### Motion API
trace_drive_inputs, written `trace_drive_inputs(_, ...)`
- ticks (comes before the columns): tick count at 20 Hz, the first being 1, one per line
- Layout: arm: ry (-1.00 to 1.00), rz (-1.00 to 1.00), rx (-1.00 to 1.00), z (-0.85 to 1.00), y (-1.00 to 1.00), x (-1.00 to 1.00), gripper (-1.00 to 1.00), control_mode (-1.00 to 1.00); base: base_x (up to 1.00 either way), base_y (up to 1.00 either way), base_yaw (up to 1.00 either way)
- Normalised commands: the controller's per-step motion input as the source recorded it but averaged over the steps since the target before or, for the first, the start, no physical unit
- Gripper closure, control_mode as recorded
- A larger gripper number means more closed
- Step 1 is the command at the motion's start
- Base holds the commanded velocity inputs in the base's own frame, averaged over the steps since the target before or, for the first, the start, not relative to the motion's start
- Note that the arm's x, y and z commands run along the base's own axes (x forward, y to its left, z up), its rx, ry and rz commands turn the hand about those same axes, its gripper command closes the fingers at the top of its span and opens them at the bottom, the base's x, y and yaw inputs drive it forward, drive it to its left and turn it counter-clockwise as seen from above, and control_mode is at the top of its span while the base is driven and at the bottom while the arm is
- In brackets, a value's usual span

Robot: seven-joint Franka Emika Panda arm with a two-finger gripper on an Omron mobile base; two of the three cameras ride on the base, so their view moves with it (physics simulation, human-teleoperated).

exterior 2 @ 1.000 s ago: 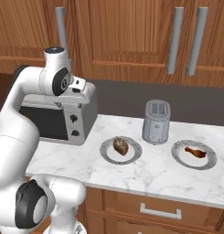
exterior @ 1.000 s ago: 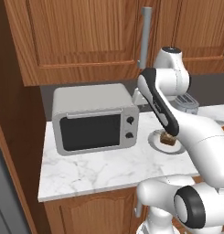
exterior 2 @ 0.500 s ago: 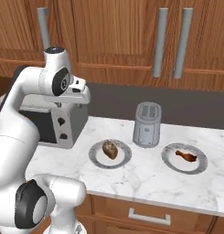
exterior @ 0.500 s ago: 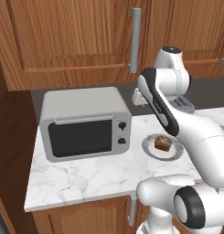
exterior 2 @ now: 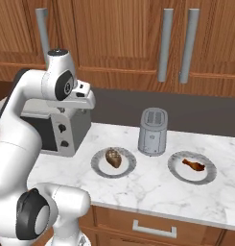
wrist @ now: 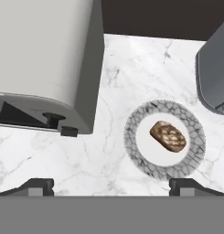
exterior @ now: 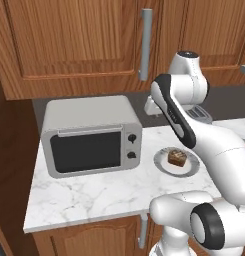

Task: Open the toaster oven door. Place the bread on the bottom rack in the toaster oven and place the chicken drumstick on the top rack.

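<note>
Nearest us, along the front edge of the marble counter (exterior: 94,200), nothing of the task stands yet. Since a second ago the whole scene has slid leftward in both base views, so we read it as the base driving sideways, not as the things moving; we now sit closer to square with the toaster oven (exterior: 91,135).

A little further in, the bread (wrist: 168,136) lies on its patterned plate (wrist: 131,151), just beside the oven's right side and knobs. The chicken drumstick (exterior 2: 193,166) lies on its own plate (exterior 2: 174,170) toward the counter's right end, well apart from the oven, with the grey toaster (exterior 2: 153,131) standing between the two plates, nearer the back.

The gripper (wrist: 111,185) hangs high above the counter, looking down over the bread plate and the oven's right corner; its fingers are spread wide with nothing between them.

At the back left, the oven door is shut. We judge the drive as lining us up for the handle; opening is not yet begun.
</note>
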Motion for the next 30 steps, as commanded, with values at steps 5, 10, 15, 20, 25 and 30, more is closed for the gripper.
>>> trace_drive_inputs(5, 0.0, 0.0, 0.0, 0.0, 0.0, 0.0, -1.0, 1.0, 0.09, -0.71, 0.0)
trace_drive_inputs(10, 0.0, 0.0, 0.0, 0.0, 0.0, 0.0, -1.0, 1.0, 0.02, -0.68, 0.0)
trace_drive_inputs(15, 0.0, 0.0, 0.0, 0.0, 0.0, 0.0, -1.0, 1.0, 0.04, -0.73, 0.0)
trace_drive_inputs(20, 0.0, 0.0, 0.0, 0.0, 0.0, 0.0, -1.0, 1.0, 0.07, -0.42, 0.0)
trace_drive_inputs(25, 0.0, 0.0, 0.0, 0.0, 0.0, 0.0, -1.0, 1.0, 0.07, -0.11, 0.0)
trace_drive_inputs(30, 0.0, 0.0, -0.02, 0.0, 0.0, -0.07, -1.0, -1.0, 0.0, 0.0, 0.0)
